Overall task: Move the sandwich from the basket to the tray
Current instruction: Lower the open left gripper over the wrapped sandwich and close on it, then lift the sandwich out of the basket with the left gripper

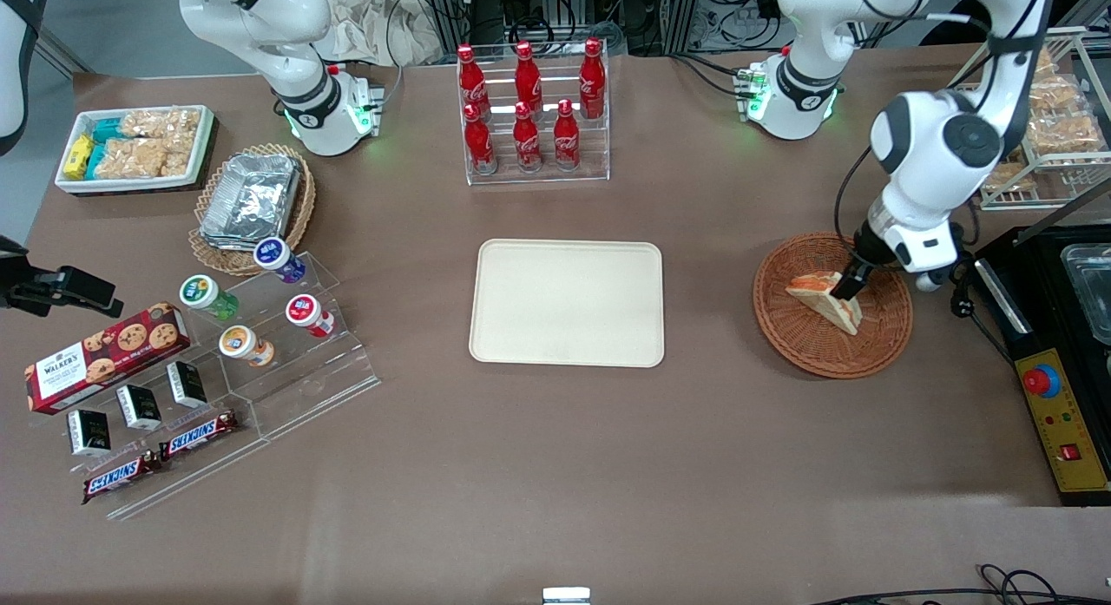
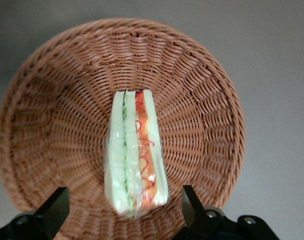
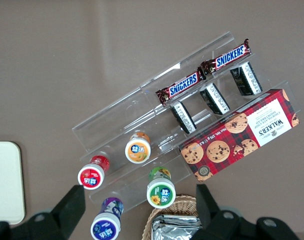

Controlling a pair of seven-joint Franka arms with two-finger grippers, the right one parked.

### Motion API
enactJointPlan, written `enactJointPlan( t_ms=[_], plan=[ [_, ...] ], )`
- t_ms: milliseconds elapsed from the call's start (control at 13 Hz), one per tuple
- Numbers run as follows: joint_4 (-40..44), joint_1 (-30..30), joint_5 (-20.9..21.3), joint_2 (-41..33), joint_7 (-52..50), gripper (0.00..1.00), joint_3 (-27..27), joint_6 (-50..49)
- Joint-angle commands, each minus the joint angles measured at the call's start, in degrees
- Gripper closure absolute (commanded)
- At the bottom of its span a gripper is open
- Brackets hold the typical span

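The sandwich, a pale wedge in clear wrap with orange-red and green filling, lies in the round reddish-brown basket toward the working arm's end of the table. My gripper is above the basket, right over the sandwich. In the left wrist view the sandwich lies on the woven basket floor between my two black fingers. My gripper is open, with a gap on each side of the wedge. The cream tray sits bare at mid-table, beside the basket.
A rack of red cola bottles stands farther from the camera than the tray. A black control box with a red button and a wire rack flank the basket. A foil-tray basket, snack bin and acrylic stand lie toward the parked arm's end.
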Motion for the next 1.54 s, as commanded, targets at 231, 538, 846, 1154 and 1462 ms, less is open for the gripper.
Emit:
enactJointPlan(
  t_ms=[231, 538, 846, 1154, 1462],
  plan=[
    [-0.11, -0.20, -0.01, 7.00, -2.46, 0.01, -0.25, 7.88],
    [-0.56, -0.20, -0.09, 7.36, -2.46, 1.00, -0.34, 7.88],
    [0.67, -0.20, -0.09, 6.66, -2.29, 1.00, -0.43, 7.09],
    [10.13, -0.46, 0.08, -0.18, -1.23, 1.00, -3.93, -12.45],
    [36.38, -0.46, 0.08, 0.67, 0.78, 1.00, -5.70, -46.19]
  ],
)
